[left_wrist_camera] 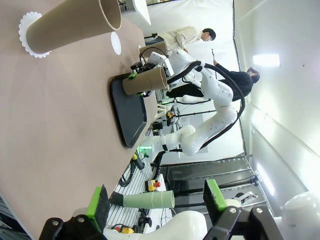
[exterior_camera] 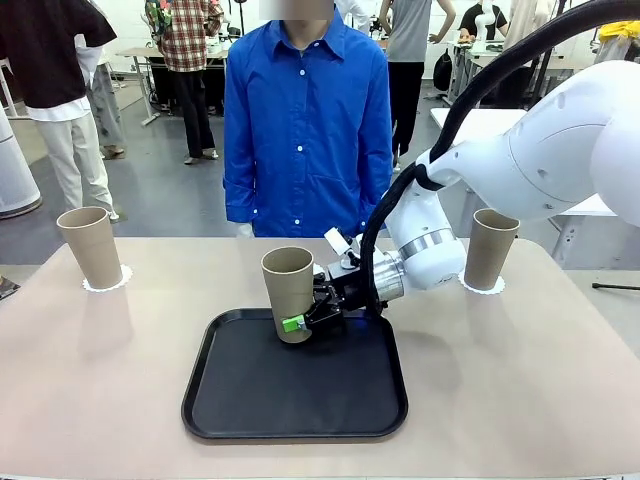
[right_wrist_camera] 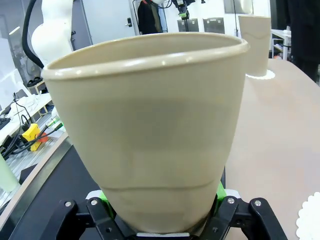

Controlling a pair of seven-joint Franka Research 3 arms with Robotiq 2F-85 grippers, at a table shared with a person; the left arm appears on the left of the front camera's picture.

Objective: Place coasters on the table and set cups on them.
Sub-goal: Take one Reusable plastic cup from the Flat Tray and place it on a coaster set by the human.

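A tan cup (exterior_camera: 288, 290) stands on the black tray (exterior_camera: 250, 415), and my right gripper (exterior_camera: 303, 322) is shut low on its side. From the right wrist, this cup (right_wrist_camera: 150, 130) looms between the fingers (right_wrist_camera: 97, 212). A second cup (exterior_camera: 90, 243) rests on a lacy white coaster (exterior_camera: 108, 283) at the table's far left. A third cup (exterior_camera: 492, 247) sits on a coaster (exterior_camera: 482, 287) at the far right. An empty coaster (left_wrist_camera: 115, 43) lies on the beige table (left_wrist_camera: 60, 120) beyond the tray (left_wrist_camera: 129, 112). My left gripper (left_wrist_camera: 156, 200) is open, holding nothing, off the table's edge.
A person in a blue shirt (exterior_camera: 305, 120) stands at the far side of the table (exterior_camera: 520, 380), arms down. The tray takes up the middle front. My right arm (exterior_camera: 520, 170) reaches in from the right, passing above the far-right cup.
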